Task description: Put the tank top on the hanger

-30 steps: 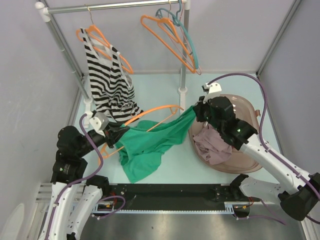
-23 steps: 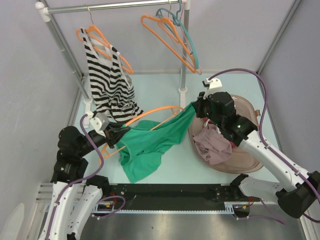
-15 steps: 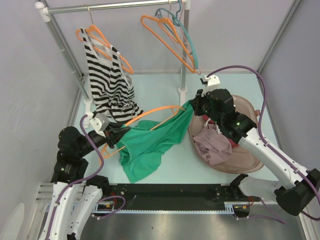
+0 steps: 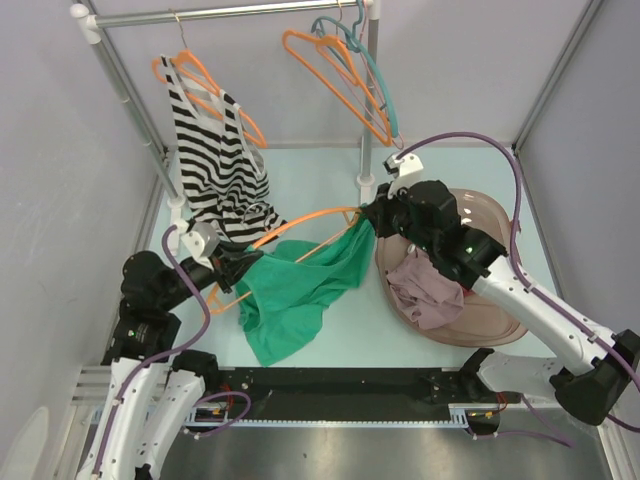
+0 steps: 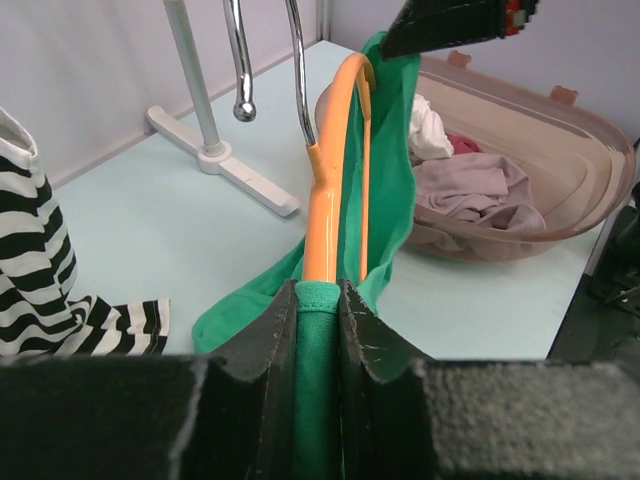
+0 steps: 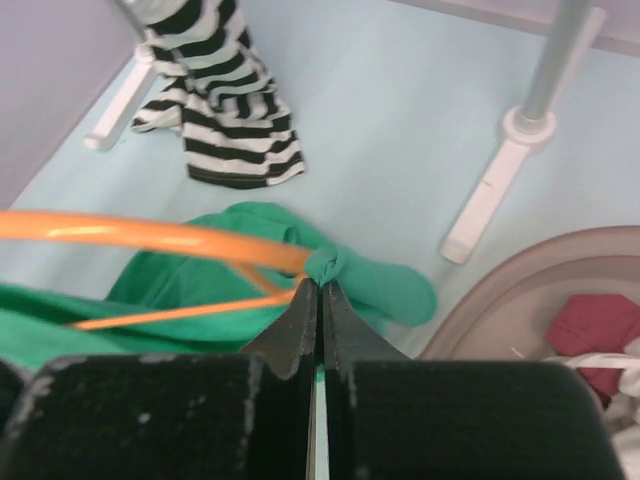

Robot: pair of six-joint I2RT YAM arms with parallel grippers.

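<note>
The green tank top [image 4: 300,290] lies partly on the table, its upper part stretched along an orange hanger [image 4: 305,222]. My left gripper [image 4: 240,268] is shut on the hanger near its middle with green fabric wrapped over it; in the left wrist view the hanger [image 5: 325,215] runs out from the left gripper [image 5: 318,300] beside the tank top [image 5: 392,190]. My right gripper [image 4: 372,222] is shut on a bunched bit of the tank top [image 6: 390,285] at the hanger's far end. In the right wrist view the hanger [image 6: 150,235] meets the right gripper [image 6: 320,285].
A black-and-white striped top [image 4: 220,160] hangs from the rail on the left. Spare orange hangers and a teal hanger [image 4: 345,75] hang on the right. The rack's post foot [image 4: 367,180] stands behind the right gripper. A pinkish basket [image 4: 490,215] holds a mauve garment [image 4: 425,290].
My right gripper has moved left and farther back, carrying the green fabric along to the hanger's far end. The left arm has shifted only slightly.
</note>
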